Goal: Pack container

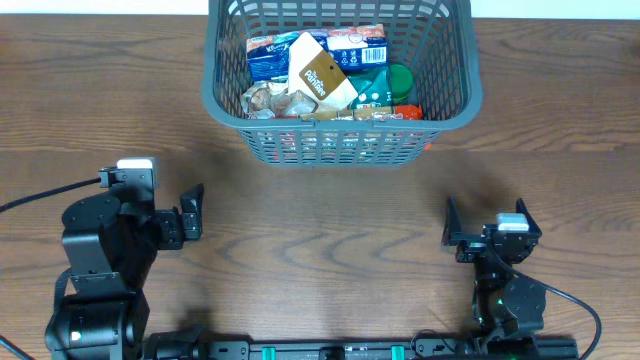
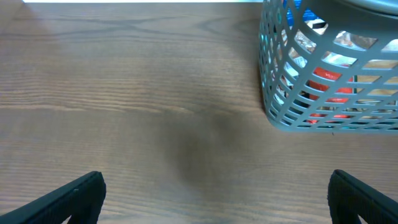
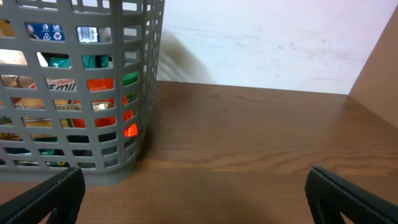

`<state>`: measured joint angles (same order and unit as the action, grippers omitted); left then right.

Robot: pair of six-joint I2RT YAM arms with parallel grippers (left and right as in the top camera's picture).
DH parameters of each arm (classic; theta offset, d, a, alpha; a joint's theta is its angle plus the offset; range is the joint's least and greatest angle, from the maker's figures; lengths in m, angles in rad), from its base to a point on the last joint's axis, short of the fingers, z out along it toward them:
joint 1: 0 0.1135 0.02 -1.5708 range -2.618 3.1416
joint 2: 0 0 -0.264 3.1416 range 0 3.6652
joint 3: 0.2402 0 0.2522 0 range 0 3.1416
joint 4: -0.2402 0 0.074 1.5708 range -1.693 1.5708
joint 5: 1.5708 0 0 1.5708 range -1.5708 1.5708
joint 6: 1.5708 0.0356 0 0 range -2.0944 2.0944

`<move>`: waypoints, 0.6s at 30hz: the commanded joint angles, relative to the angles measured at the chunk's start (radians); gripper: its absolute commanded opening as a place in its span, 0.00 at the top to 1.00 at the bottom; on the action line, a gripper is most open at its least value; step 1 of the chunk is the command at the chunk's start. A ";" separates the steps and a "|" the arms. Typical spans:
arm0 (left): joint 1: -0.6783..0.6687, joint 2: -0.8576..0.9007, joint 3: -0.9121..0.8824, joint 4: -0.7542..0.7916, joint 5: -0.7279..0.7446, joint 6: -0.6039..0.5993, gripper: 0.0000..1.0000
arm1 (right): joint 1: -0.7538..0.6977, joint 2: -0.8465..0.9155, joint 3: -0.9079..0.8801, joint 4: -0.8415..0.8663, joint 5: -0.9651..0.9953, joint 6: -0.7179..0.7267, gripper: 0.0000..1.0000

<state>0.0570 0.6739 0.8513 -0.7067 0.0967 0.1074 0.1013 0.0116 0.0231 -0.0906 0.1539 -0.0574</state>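
The container is a dark grey lattice basket at the back middle of the table. It holds several grocery items: a brown paper packet, blue packs, a green pack and foil wrappers. It also shows in the left wrist view and in the right wrist view. My left gripper is open and empty at the front left, its fingers in its own wrist view. My right gripper is open and empty at the front right, seen also in the right wrist view.
The brown wooden table lies bare between the grippers and the basket. A white wall stands behind the table. A black cable runs off the left arm.
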 commanded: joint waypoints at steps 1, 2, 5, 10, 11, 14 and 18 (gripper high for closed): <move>-0.002 -0.002 0.003 0.001 -0.015 -0.008 0.01 | -0.009 -0.006 -0.001 -0.003 0.018 0.019 0.01; -0.002 -0.002 0.003 0.001 -0.015 -0.008 0.01 | -0.009 -0.006 -0.001 -0.003 0.017 0.019 0.01; -0.002 -0.002 0.003 0.001 -0.015 -0.008 0.01 | -0.009 -0.006 -0.001 -0.003 0.014 0.019 0.01; -0.002 -0.002 0.003 0.001 -0.015 -0.008 0.01 | -0.009 -0.006 -0.001 -0.004 0.014 0.019 0.01; -0.002 -0.002 0.003 0.001 -0.015 -0.008 0.01 | -0.009 -0.006 -0.001 -0.004 0.014 0.019 0.01; -0.002 -0.003 0.003 0.001 -0.015 -0.008 0.01 | -0.009 -0.006 -0.001 -0.004 0.014 0.020 0.01; -0.003 -0.060 0.003 -0.023 -0.029 0.013 0.01 | -0.009 -0.006 -0.001 -0.004 0.014 0.019 0.01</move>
<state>0.0570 0.6590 0.8513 -0.7181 0.0914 0.1085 0.1013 0.0116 0.0231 -0.0906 0.1543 -0.0544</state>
